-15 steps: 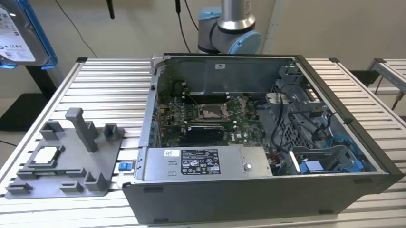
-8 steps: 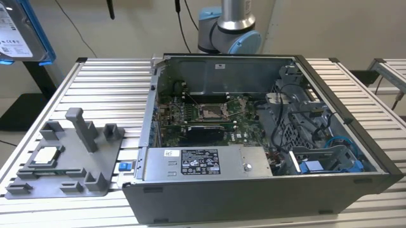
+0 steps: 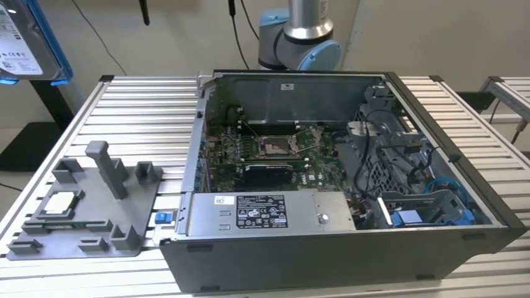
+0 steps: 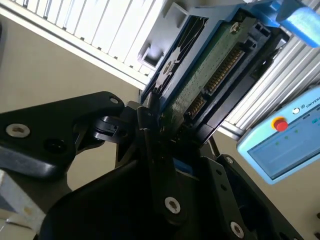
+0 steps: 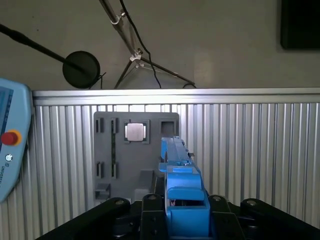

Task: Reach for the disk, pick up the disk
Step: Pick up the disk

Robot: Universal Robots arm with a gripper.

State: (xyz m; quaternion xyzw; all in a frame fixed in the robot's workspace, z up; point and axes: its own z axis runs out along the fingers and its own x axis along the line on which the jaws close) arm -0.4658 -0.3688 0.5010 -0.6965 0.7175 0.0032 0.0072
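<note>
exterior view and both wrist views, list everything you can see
disk: one, silver with blue bracket, raised at the exterior view's upper left
case: one, dark grey, open, on table
table: one, silver, slatted
fixture: one, grey, on table at the exterior view's left of case
chip: one, silver-white, in fixture
pendant: one, light blue, red button
arm: one, silver and blue, behind case
gripper: one, black, shut on disk

Soft, even light is filling the room. The rail of the slatted table [image 5: 240,97] is glaring white in the first wrist view, and the gripper [image 4: 160,122] is showing as a dark silhouette in the second wrist view.
</note>
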